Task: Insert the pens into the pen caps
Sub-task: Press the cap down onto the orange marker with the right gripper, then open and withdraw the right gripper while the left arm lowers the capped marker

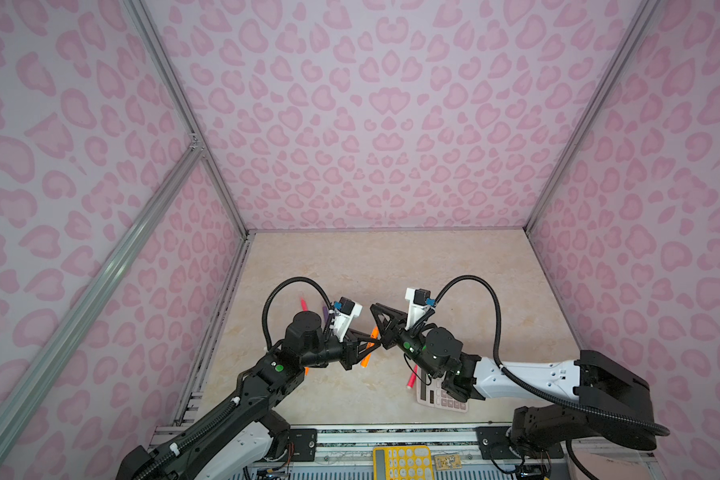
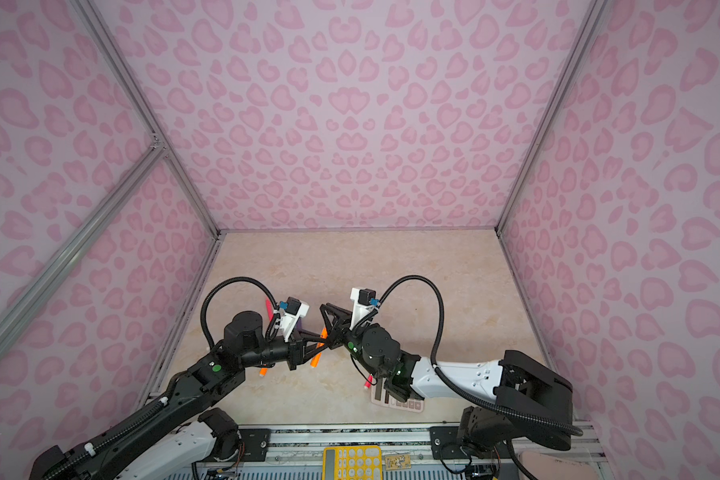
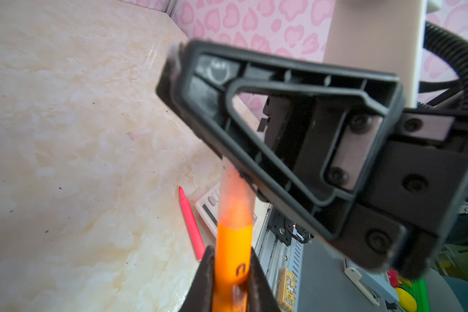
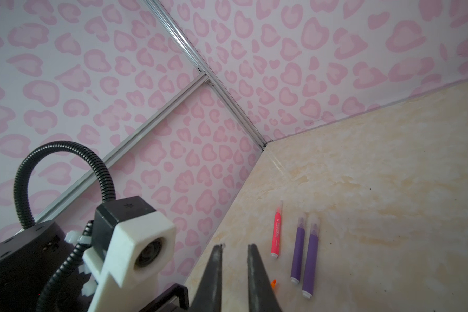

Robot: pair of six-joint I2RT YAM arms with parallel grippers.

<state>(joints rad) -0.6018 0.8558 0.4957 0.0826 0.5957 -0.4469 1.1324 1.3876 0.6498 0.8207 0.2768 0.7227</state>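
Over mid-table, both top views: noted left gripper (image 1: 375, 344) and right gripper (image 1: 373, 309) meeting tip to tip, raised off the table (image 1: 391, 270). Logged orange pen (image 1: 365, 360) slanting through the left grip. Spotted loose pink pen (image 1: 411, 379) lying on the table just beside a calculator (image 1: 443, 401), under the right arm.

Left wrist view: found left jaws clamped on the orange barrel, tapered end pointing away. Saw cap (image 3: 234, 189) sleeved over that end, orange showing through the clear wall, far end running in between the right jaws. Confirmed loose pink pen bare-tipped.

Right wrist view: found right jaws drawn close, only a narrow slot left. Could not pick out the cap inside the slot, clear plastic probably lost against the beige; took the grip on it from the left wrist view. Counted capped pink pen (image 4: 276, 235) and purple pens (image 4: 297, 251), also capped, lying side by side near the wall.

Handling: judged orange pen light, stiff, smooth; liable to slide back through the jaws under an end-on push, so best held on the barrel just behind the taper. Judged cap thin, slick, easy to squash or cock sideways; best pinched lightly near the closed end, mouth left free. Expect a straight push along the shared axis to seat it.
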